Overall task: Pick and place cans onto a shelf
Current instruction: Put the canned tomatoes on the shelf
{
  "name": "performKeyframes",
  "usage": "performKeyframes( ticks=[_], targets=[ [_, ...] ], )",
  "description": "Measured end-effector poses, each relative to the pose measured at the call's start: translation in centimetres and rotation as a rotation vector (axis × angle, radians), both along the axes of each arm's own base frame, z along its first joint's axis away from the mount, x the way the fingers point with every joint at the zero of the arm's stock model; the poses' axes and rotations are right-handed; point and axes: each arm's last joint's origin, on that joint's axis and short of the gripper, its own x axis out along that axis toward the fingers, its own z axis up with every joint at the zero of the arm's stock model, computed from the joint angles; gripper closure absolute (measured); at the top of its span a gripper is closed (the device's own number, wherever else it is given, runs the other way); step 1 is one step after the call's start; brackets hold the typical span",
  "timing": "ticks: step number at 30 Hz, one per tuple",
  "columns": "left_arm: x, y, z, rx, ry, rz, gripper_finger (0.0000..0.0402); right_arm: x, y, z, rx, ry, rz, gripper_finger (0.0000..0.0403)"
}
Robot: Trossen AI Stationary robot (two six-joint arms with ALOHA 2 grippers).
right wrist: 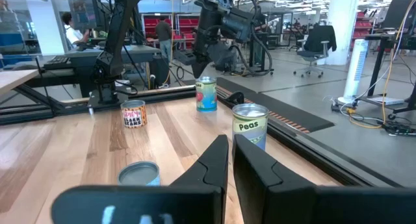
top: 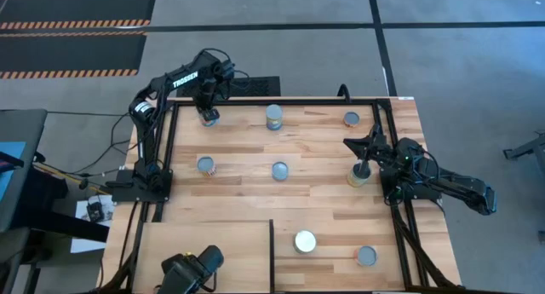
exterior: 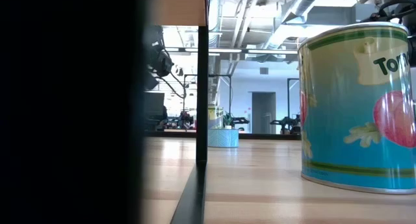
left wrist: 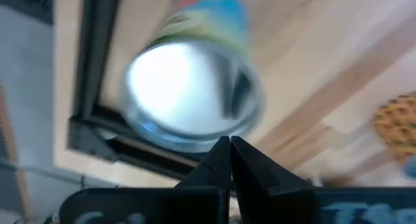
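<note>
Eight cans stand scattered on the desk; left pincer, fingers together, hovers over the far-left can; right pincer clamps a right-side can; shelf lies near-left.

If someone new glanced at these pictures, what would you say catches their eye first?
Probably the scattered cans across the striped wooden table, with the white-topped can standing out near the front edge beside the pale shelf. Next, the two dark arms: the left hand hangs shut over a can at the far left corner, while the right hand sits at the yellow-labelled can on the right side.
</note>
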Motion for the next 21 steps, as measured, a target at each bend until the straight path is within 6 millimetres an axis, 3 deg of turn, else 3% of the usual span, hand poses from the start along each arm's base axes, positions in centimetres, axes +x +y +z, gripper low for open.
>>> performKeyframes(
  ticks=[5, 10, 13, 16, 21],
  targets=[
    [0.3, -1.8, 0.2, -0.032, -0.002, -0.076, 0.0401, 0.0, 0.0, 0.0, 0.0, 0.0, 0.0, 0.0354],
    [-1.0, -2.5, 4.2, 0.106, -0.105, -0.076, 0.0401, 0.0, 0.0, 0.0, 0.0, 0.0, 0.0, 0.0354],
    [-1.3, -2.6, 5.6, 0.185, -0.191, -0.084, 0.0394, 0.0, 0.0, 0.0, 0.0, 0.0, 0.0, 0.0354],
    [-1.4, -3.1, 4.8, 0.176, -0.214, -0.153, 0.0367, 0.0, 0.0, 0.0, 0.0, 0.0, 0.0, 0.0354],
    [-1.7, -3.2, 1.3, 0.188, -0.104, -0.246, 0.0293, 0.0, 0.0, 0.0, 0.0, 0.0, 0.0, 0.0354]
  ],
)
